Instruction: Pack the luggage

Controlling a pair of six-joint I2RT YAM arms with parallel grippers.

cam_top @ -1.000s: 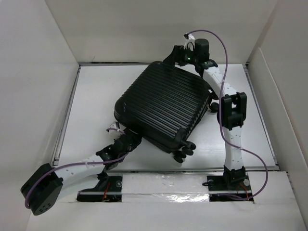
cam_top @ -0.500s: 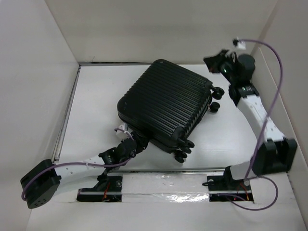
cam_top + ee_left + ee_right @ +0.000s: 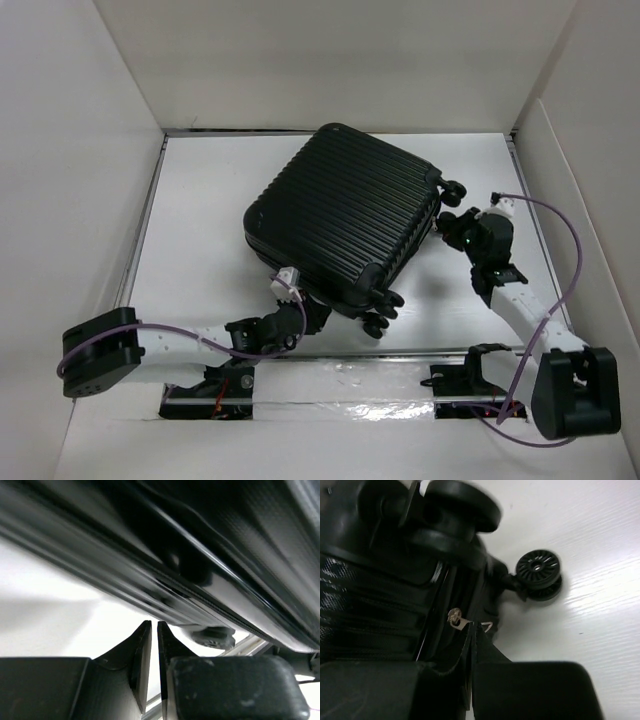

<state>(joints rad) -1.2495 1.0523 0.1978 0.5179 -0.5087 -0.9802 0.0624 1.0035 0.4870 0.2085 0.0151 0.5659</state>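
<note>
Top external shows luggage point(image 3: 345, 215) corner near back wall point(image 3: 330, 60).

I read no text, label, brand or number in any view. The luggage point(image 3: 345, 220) shell shows bare ribs; the surface just ahead of the left claw point(image 3: 154, 625) is too blurred to read.

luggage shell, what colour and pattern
The luggage shell is black, ribbed; clearest from the top external view.

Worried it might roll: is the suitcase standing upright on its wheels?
No, the luggage lies flat on the table with its ribbed shell facing up.
</note>
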